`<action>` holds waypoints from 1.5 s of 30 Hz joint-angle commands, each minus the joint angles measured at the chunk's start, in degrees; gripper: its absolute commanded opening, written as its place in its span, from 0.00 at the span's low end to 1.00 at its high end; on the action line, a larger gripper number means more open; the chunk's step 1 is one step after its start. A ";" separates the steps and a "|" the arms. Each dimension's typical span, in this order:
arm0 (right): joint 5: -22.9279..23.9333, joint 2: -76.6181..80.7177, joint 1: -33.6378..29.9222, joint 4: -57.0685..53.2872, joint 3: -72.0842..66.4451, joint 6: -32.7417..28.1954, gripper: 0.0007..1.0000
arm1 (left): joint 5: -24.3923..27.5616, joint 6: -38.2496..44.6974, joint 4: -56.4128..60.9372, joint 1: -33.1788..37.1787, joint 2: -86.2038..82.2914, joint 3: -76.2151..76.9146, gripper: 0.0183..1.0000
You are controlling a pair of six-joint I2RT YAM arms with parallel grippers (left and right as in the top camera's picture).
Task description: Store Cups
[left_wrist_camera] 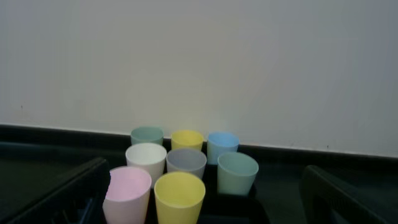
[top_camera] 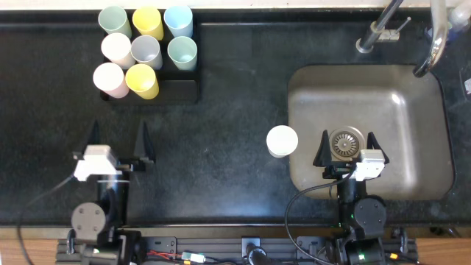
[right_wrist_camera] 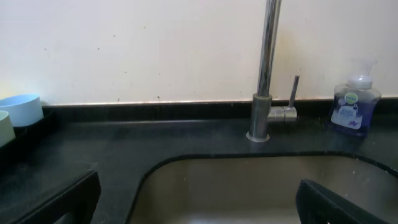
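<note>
Several pastel cups stand upright in a black tray (top_camera: 184, 87) at the back left, among them a pink cup (top_camera: 109, 79), a yellow cup (top_camera: 142, 81) and a blue cup (top_camera: 178, 20). The front right slot of the tray is bare. A lone white cup (top_camera: 282, 140) stands on the dark counter just left of the sink (top_camera: 412, 81). My left gripper (top_camera: 118, 132) is open in front of the tray. Its wrist view faces the pink cup (left_wrist_camera: 128, 190) and the yellow cup (left_wrist_camera: 179, 196) between its fingers (left_wrist_camera: 81, 193). My right gripper (top_camera: 346, 143) is open over the sink's front part, to the right of the white cup.
A faucet (top_camera: 383, 26) rises behind the sink and stands as a tall post (right_wrist_camera: 267, 68) in the right wrist view. A purple soap bottle (right_wrist_camera: 354, 102) sits at the back right. A pale wall closes off the counter's back edge. The dark counter (top_camera: 221, 169) lies between the tray and the sink.
</note>
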 commanded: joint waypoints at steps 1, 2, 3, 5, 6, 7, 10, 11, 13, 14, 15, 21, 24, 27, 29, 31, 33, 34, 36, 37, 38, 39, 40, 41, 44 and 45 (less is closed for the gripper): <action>0.52 -0.59 -0.07 0.39 -0.76 0.22 1.00 | 4.15 1.42 -9.22 1.84 -7.50 -3.54 1.00; 0.52 -0.57 -0.07 0.39 -0.76 0.22 1.00 | 4.83 1.46 -12.55 1.92 -8.24 -3.54 1.00; 0.52 -0.59 -0.07 0.39 -0.76 0.24 1.00 | 5.62 1.16 -14.75 2.10 -8.11 -3.54 1.00; 0.52 -0.59 -0.07 0.39 -0.76 0.22 1.00 | 7.15 0.61 -18.40 2.14 -8.11 -3.52 1.00; 0.52 -0.59 -0.07 0.39 -0.76 0.24 1.00 | 7.15 0.61 -18.38 2.14 -8.11 -3.52 1.00; 0.52 -0.59 -0.07 0.39 -0.76 0.24 1.00 | 7.15 0.61 -18.34 2.14 -8.09 -3.52 1.00; 0.52 -0.57 -0.07 0.39 -0.76 0.24 1.00 | 7.13 0.61 -18.34 2.14 -8.09 -3.52 1.00; 0.52 -0.59 -0.07 0.39 -0.76 0.24 1.00 | 7.15 0.61 -18.34 2.14 -8.09 -3.52 1.00; 0.52 -0.59 -0.07 0.39 -0.76 0.24 1.00 | 7.15 0.61 -18.34 2.14 -8.09 -3.52 1.00; 0.52 -0.57 -0.07 0.39 -0.76 0.24 1.00 | 7.15 0.61 -18.34 2.14 -8.09 -3.52 1.00; 0.52 -0.57 -0.07 0.39 -0.76 0.22 1.00 | 7.15 0.61 -18.34 2.14 -8.09 -3.52 1.00; 0.52 -0.59 -0.07 0.39 -0.76 0.22 1.00 | 7.15 0.61 -18.34 2.14 -8.09 -3.52 1.00; 0.52 -0.59 -0.07 0.39 -0.76 0.24 1.00 | 7.15 0.61 -18.34 2.14 -8.09 -3.52 1.00; 0.52 -0.59 -0.07 0.39 -0.76 0.24 1.00 | 7.15 0.61 -18.34 2.14 -8.09 -3.52 1.00; 0.52 -0.57 -0.07 0.39 -0.76 0.24 1.00 | 7.13 0.61 -18.34 2.14 -8.09 -3.52 1.00; 0.52 -0.57 -0.07 0.39 -0.76 0.22 1.00 | 7.15 0.61 -18.34 2.14 -8.09 -3.52 1.00; 0.52 -0.59 -0.07 0.39 -0.76 0.22 1.00 | 7.15 0.61 -18.34 2.14 -8.09 -3.52 1.00; 0.52 -0.59 -0.07 0.39 -0.76 0.22 1.00 | 7.13 0.61 -18.34 2.14 -8.09 -3.52 1.00; 0.52 -0.57 -0.07 0.39 -0.76 0.22 1.00 | 7.13 0.61 -18.34 2.14 -8.09 -3.52 1.00; 0.48 -0.59 -0.07 0.42 -0.76 0.26 1.00 | 7.13 0.61 -18.34 2.14 -8.09 -3.52 1.00; 0.50 -0.59 -0.07 0.39 -0.76 0.24 1.00 | 7.15 0.61 -18.34 2.14 -8.09 -3.52 1.00; 0.50 -0.59 -0.07 0.42 -0.76 0.24 1.00 | 7.13 0.61 -18.34 2.14 -8.09 -3.52 1.00; 0.48 -0.57 -0.07 0.42 -0.76 0.26 1.00 | 7.13 0.61 -18.34 2.14 -8.09 -3.52 1.00; 0.48 -0.59 -0.07 0.42 -0.76 0.26 1.00 | 7.15 0.61 -18.34 2.14 -8.09 -3.52 1.00; 0.61 -0.57 -0.07 0.98 -0.74 0.22 1.00 | 7.13 0.61 -18.34 2.14 -8.09 -3.52 1.00; 0.66 -0.44 -0.07 1.25 -0.42 0.24 1.00 | 7.13 0.61 -18.34 2.14 -8.09 -3.52 1.00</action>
